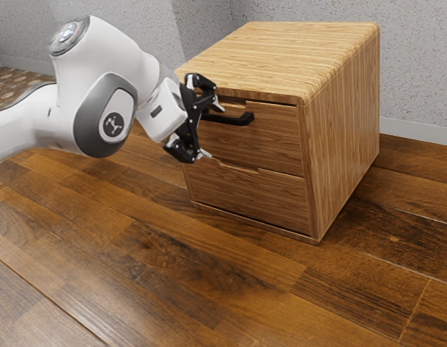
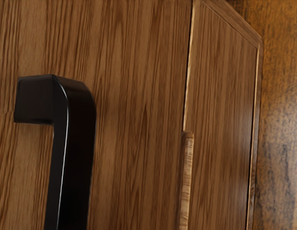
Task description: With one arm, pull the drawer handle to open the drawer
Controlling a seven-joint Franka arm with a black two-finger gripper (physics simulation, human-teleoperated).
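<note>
Arm (image 1: 100, 108) is entering from the exterior view's left, its base cut off at the frame edge. The hand (image 1: 207, 129) is covering the handle's end nearest the arm, so that mount is not showing in the exterior view. Fingers are standing wide apart, one above and one below the handle (image 1: 234, 119), not clamping it. Whether either pad is touching the bar is hard to tell.

In the wrist view the handle (image 2: 71, 158) is running out of frame, with just one bent end showing where it is meeting the drawer (image 2: 138, 96). The lower drawer (image 2: 220, 134) is partly cropped there too.

The handle is showing as a black bar with rounded corners, standing off the front of the drawer (image 1: 266, 137), the upper one in the cabinet (image 1: 339, 123). Light wood, grain running along the fronts. A dark gap is sitting under the cabinet top; whether the drawer is out at all is unclear. The lower drawer (image 1: 252, 191) is carrying just a small wooden lip. The cabinet is standing on a dark plank floor (image 1: 209, 289) near the wall.
</note>
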